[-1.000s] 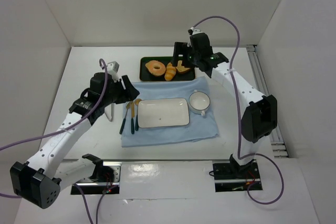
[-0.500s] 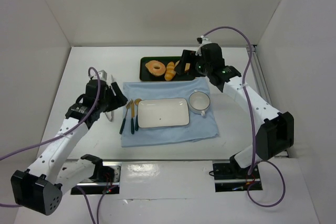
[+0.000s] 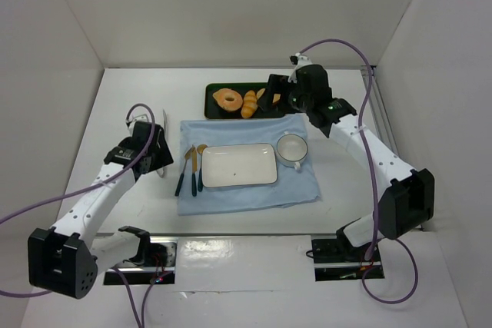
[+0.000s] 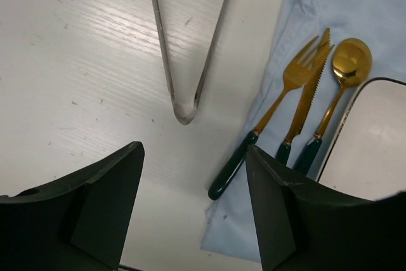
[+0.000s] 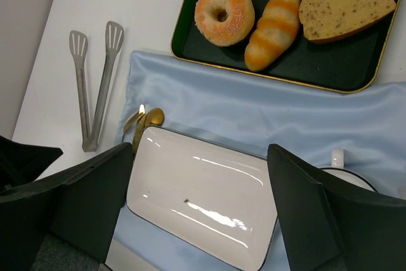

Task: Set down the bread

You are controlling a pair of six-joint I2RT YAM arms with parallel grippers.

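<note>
Currently left hand [image 4: 193, 150] and right hand [image 5: 200, 150] gape empty; bread [image 5: 224, 9] sits in tray [image 5: 298, 61].

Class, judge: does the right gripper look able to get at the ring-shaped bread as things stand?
Probably yes: the right gripper hovers open near the tray, and nothing covers the bread lying in it.

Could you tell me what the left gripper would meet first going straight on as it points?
Probably the table, just short of the closed end of the tongs, framed by the left gripper; depth is unclear, so the tongs might come first.
</note>
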